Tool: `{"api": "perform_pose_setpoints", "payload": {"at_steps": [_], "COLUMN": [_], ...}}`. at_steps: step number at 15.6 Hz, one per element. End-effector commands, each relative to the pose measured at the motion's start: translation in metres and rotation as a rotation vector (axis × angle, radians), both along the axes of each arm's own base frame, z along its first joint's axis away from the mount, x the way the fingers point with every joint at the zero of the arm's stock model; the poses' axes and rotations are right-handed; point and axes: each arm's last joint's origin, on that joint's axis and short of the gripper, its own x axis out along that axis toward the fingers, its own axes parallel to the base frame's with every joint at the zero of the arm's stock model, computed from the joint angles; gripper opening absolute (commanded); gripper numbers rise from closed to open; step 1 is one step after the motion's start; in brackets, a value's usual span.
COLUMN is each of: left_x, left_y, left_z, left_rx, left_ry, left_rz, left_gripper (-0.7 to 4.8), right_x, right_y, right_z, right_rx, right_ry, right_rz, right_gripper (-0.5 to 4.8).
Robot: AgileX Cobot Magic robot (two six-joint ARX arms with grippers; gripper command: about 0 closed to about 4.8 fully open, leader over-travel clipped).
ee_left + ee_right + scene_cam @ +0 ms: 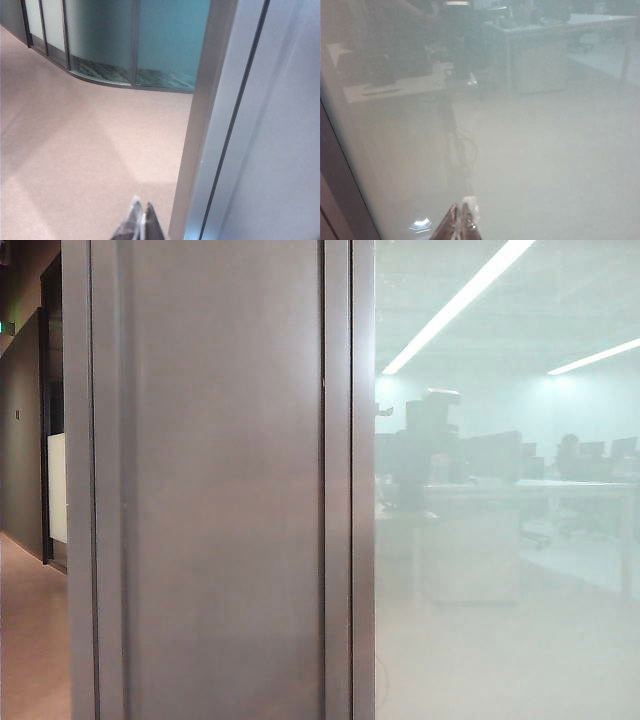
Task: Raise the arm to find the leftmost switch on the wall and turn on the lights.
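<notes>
No switch visible in any of my views, so the relation the next move turns on is unresolved: I can't tell which way it lies from either gripper. Left gripper (142, 222) sits low over the pinkish floor (75, 150), just beside the brushed-metal door frame (202, 150); fingertips look pressed together, clenched on nothing. Right gripper (461, 220) points at the frosted glass panel (545, 165), tips also pinched together and empty; can't tell if it touches the glass. The arm shows only as a hazy dark reflection in that glass (452, 145): slim, long axis upright, blocky segments, thin cables trailing off it. Exterior camera is filled by a wide satin-grey metal panel (220, 490) with vertical seams, smooth and featureless, no plate or rocker on it. Right of it, frosted glass with a blurred office behind: desk (500, 500), dark monitors, ceiling light strips (460, 300) already lit in there. Left edge shows a dim corridor with a dark wall (20, 440). My read: switch is likely higher up or on that corridor side, so the left arm is probably nearer. Task barely started; raise and scan first.
</notes>
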Motion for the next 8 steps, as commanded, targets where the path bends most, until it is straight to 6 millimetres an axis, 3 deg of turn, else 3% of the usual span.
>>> {"api": "perform_pose_setpoints", "payload": {"at_steps": [1, 8], "left_x": [-0.0002, -0.0002], "left_y": [0.0001, 0.0001], "left_z": [0.0016, 0.0016], "left_rx": [0.001, 0.001], "left_ry": [-0.012, -0.012], "left_rz": [-0.001, -0.001], "left_gripper": [-0.05, -0.05], "right_x": [-0.0003, -0.0003], "right_y": [0.0001, 0.0004], "right_z": [0.0016, 0.0016], "right_rx": [-0.004, 0.001], "right_ry": [-0.015, -0.015], "right_rz": [0.004, 0.013], "right_gripper": [-0.01, -0.01]}}
